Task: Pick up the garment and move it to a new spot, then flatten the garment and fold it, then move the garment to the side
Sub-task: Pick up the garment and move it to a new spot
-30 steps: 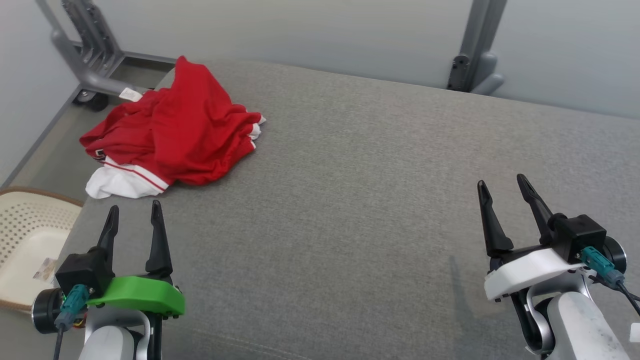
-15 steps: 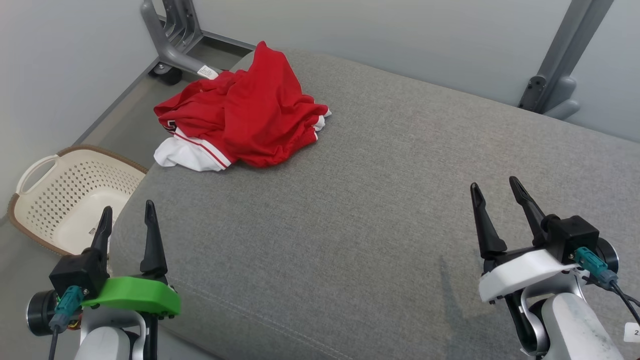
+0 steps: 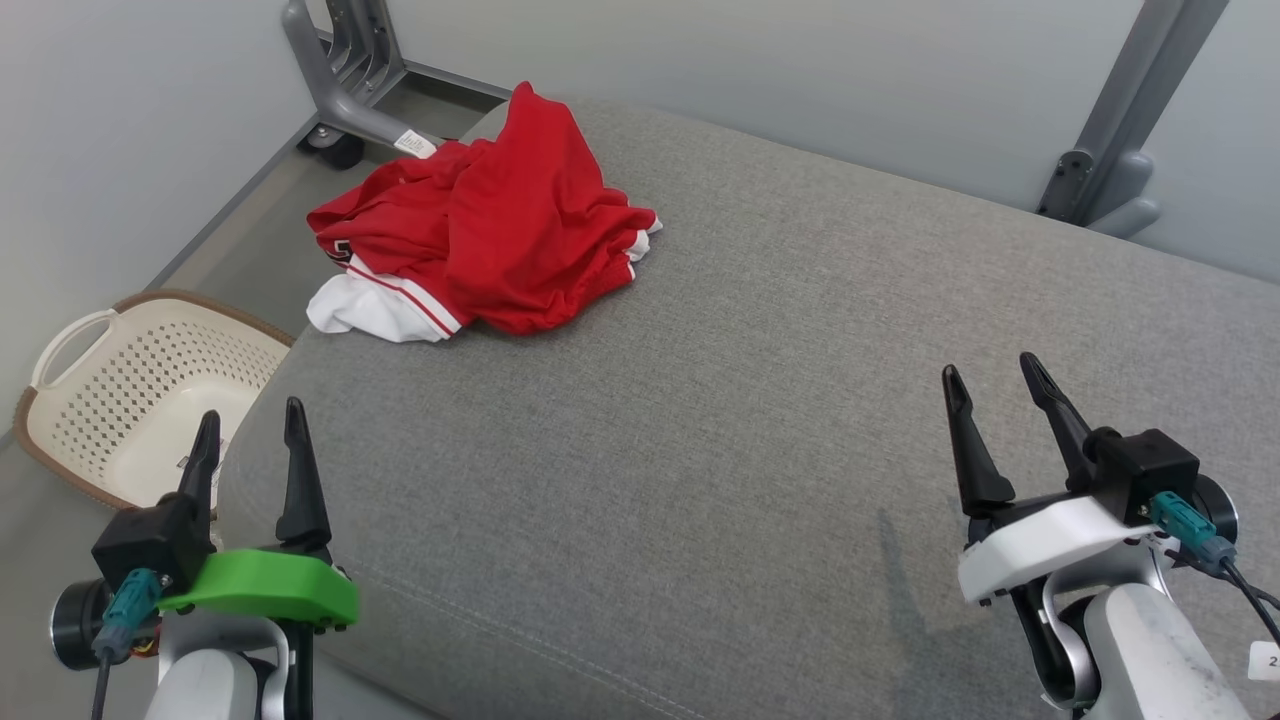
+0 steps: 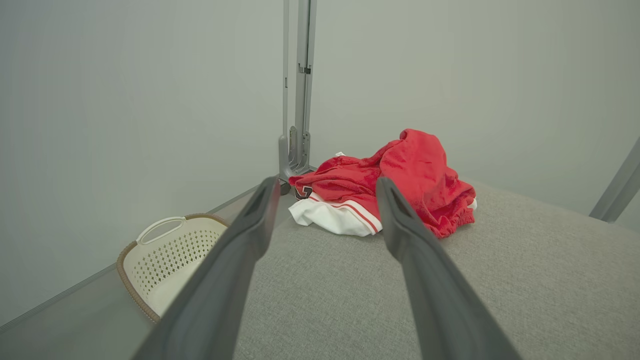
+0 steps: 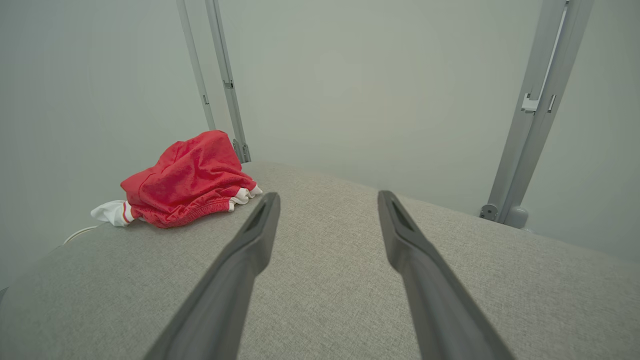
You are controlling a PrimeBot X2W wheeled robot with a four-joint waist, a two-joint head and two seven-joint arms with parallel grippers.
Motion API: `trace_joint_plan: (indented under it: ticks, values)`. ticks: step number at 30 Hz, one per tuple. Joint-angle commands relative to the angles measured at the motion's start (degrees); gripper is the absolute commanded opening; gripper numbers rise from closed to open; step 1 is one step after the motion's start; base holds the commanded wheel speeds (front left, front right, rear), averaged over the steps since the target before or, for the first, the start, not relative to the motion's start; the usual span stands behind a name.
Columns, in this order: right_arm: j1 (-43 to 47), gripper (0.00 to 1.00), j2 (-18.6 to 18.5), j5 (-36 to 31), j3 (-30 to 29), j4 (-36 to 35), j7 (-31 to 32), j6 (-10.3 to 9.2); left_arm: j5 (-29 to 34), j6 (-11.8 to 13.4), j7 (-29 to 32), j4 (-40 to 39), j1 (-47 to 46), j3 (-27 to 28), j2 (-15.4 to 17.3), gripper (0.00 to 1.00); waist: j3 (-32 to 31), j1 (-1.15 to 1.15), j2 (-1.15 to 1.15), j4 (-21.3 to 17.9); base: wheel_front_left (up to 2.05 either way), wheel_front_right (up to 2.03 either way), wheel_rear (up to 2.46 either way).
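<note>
- The grey cushion (image 3: 720, 420) takes up most of the scene. It runs from the near edge out to the pale wall, and its left edge drops to the floor.
- A grey metal post (image 3: 1120, 130) stands behind the cushion at the far right. A wheeled frame foot (image 3: 345, 110) stands on the floor at the far left.
- The garment (image 3: 500, 230) lies crumpled on the far left corner of the cushion, well apart from both grippers.
- It is red with white trim, and its longest stretch runs roughly left to right.
- A white panel with a red stripe faces the near left and overhangs the cushion's edge. A red fold rises to a peak on the far side, and a thin white hem shows at the right end.
- The cream perforated basket (image 3: 120, 400) sits on the floor off the left edge, nearer than the garment.
- The left gripper (image 3: 250, 410) hovers over the near left corner of the cushion. Its fingers point away toward the far side, level with the garment in the left wrist view. They stand wide apart and hold nothing.
- The right gripper (image 3: 990, 364) hovers over the near right of the cushion. Its fingers point to the far side and lean slightly left. They are spread just as wide and are empty.
</note>
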Motion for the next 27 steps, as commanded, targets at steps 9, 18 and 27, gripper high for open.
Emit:
trace_joint_plan:
  ticks: [9,18,27]
  values:
    - [-3.52,1.00,-1.29,-0.54,1.70,-2.70,2.09,0.00,-1.01,-0.29,-0.51,-2.05,-6.96,0.74,0.70,1.00,5.11,0.00,0.00,-5.57,0.00,0.00,0.00]
    - [-7.96,1.00,-2.39,-1.23,3.37,-5.96,4.29,-0.01,-3.07,-2.27,-0.53,2.86,-15.66,1.87,1.94,1.00,13.75,0.00,0.00,-13.74,0.00,0.00,0.00]
    - [-10.76,1.00,-2.94,-1.66,3.27,-7.68,4.71,0.00,-7.24,-6.89,2.80,19.24,-24.68,3.14,4.67,1.00,20.59,0.00,0.00,-19.68,0.00,0.00,0.00]
